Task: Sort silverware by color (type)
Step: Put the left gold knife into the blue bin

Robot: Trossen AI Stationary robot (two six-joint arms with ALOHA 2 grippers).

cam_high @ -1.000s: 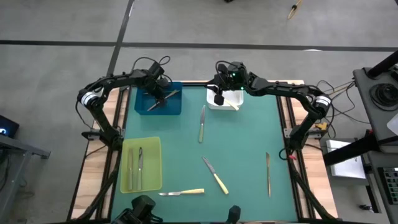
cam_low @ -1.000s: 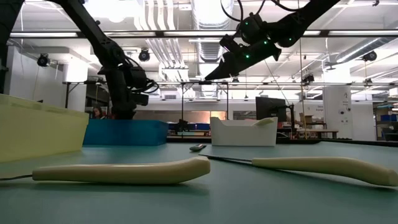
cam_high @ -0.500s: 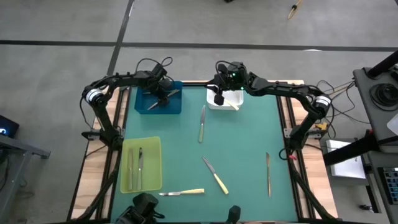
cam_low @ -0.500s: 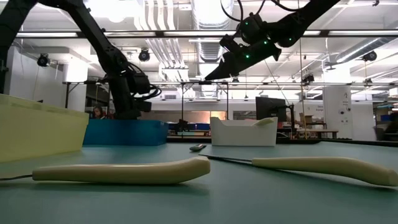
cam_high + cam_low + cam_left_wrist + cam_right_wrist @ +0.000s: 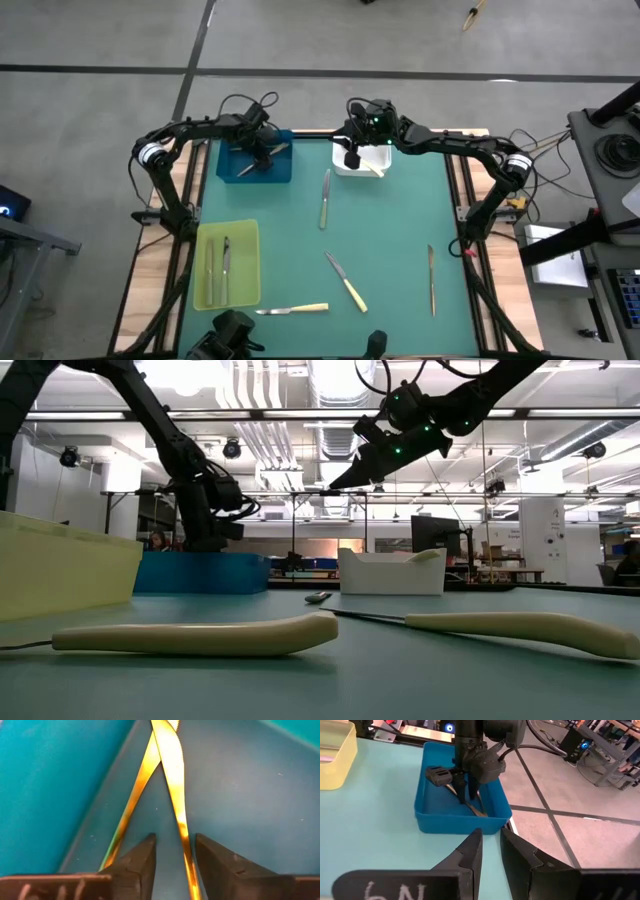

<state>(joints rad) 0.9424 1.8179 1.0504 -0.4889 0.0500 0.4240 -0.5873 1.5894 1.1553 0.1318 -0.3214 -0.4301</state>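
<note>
My left gripper (image 5: 174,862), fingers apart, straddles one of two crossed utensils (image 5: 170,775) in the blue tray (image 5: 245,172); their ends are cut off. My right gripper (image 5: 352,158) waits over the white tray (image 5: 385,156), fingers nearly together.

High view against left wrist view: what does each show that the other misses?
Only the high view shows the yellow-green tray, the white tray, the right gripper above it, and four utensils loose on the mat, such as the yellow-handled knife. Only the left wrist view shows the left gripper's fingers straddling one of two crossed utensils. Both show the blue tray with the left gripper in it.
</note>
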